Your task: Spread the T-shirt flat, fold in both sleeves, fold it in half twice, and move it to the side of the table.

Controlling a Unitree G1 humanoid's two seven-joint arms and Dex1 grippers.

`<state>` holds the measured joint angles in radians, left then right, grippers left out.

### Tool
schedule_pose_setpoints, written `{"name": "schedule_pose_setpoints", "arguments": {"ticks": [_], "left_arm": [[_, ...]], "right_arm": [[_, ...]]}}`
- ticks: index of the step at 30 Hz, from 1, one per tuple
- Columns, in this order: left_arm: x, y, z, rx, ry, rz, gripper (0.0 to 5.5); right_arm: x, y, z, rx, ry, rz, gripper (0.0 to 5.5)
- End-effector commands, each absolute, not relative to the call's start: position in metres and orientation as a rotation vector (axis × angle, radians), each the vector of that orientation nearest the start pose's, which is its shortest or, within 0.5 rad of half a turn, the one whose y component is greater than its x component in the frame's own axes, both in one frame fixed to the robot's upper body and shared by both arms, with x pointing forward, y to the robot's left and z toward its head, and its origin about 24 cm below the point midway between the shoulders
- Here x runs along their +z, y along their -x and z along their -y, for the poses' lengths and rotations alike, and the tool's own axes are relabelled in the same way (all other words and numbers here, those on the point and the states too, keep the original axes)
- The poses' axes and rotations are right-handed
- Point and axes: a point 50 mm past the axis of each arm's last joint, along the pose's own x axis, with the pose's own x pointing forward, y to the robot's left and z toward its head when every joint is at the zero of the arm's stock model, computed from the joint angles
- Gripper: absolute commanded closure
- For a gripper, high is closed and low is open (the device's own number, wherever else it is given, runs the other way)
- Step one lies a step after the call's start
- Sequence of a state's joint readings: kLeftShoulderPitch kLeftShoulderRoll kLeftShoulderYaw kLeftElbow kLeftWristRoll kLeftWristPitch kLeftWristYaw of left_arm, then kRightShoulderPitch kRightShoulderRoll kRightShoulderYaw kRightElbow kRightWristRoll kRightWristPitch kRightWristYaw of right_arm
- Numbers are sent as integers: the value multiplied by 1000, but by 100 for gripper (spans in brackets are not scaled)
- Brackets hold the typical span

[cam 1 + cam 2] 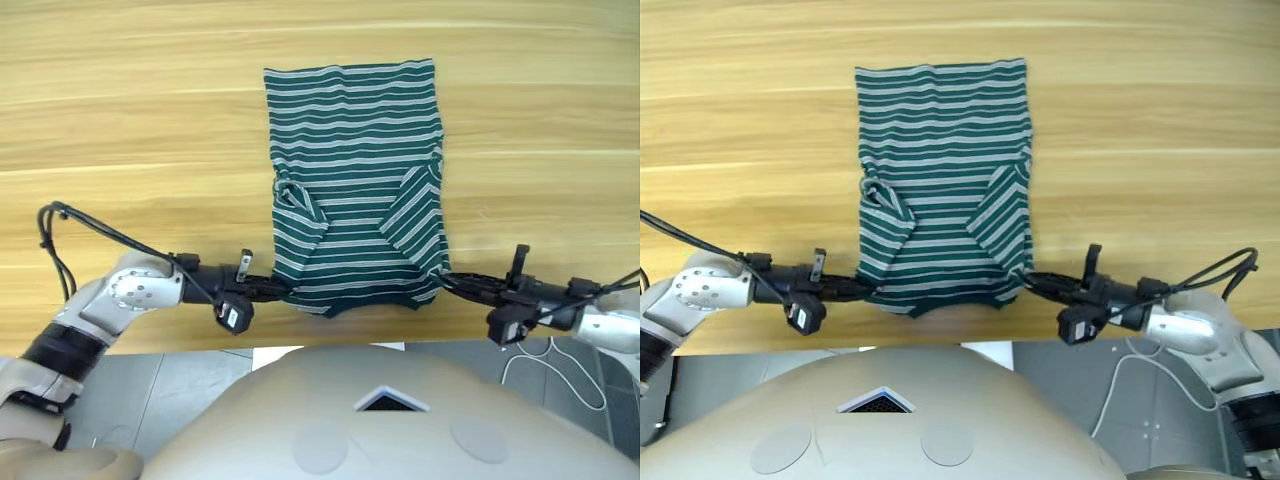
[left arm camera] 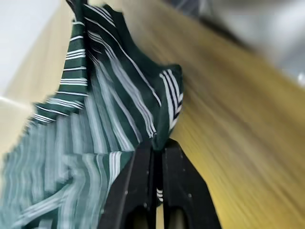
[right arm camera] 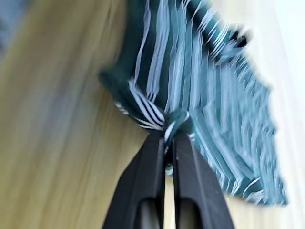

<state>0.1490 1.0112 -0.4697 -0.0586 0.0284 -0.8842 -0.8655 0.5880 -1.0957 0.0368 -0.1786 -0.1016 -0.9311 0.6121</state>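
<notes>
Left gripper (image 2: 158,145): fingers pinched closed on the near-left corner of the T-shirt (image 1: 355,140). Right gripper (image 3: 167,136): clamped the same way on the near-right corner. The shirt lies mid-table (image 1: 130,120), sleeves folded in. The cloth looks light and limp, likely to bunch. Corner grips suit it, shoulder end held taut.

The T-shirt (image 1: 355,170) lies on the bench (image 1: 120,120), with my left pincer (image 1: 286,290) at its near-left corner and my right pincer (image 1: 446,279) at its near-right corner.
</notes>
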Motion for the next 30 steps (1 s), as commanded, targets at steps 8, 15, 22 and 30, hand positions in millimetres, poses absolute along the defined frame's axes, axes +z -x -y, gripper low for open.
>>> {"name": "schedule_pose_setpoints", "arguments": {"ticks": [8, 15, 22, 30], "left_arm": [[98, -136, -218, -1556, -652, 314, 550], [80, -174, -224, -1423, -671, 238, 550], [65, -223, -217, -1319, -756, 190, 550], [77, -279, -196, -1173, -798, 271, 550]], "right_arm": [[103, -86, 238, 1383, 900, 266, 548], [84, -113, 241, 1284, 983, 156, 548], [97, -180, 234, 968, 1044, 210, 548], [99, -233, 230, 720, 1106, 199, 548]]}}
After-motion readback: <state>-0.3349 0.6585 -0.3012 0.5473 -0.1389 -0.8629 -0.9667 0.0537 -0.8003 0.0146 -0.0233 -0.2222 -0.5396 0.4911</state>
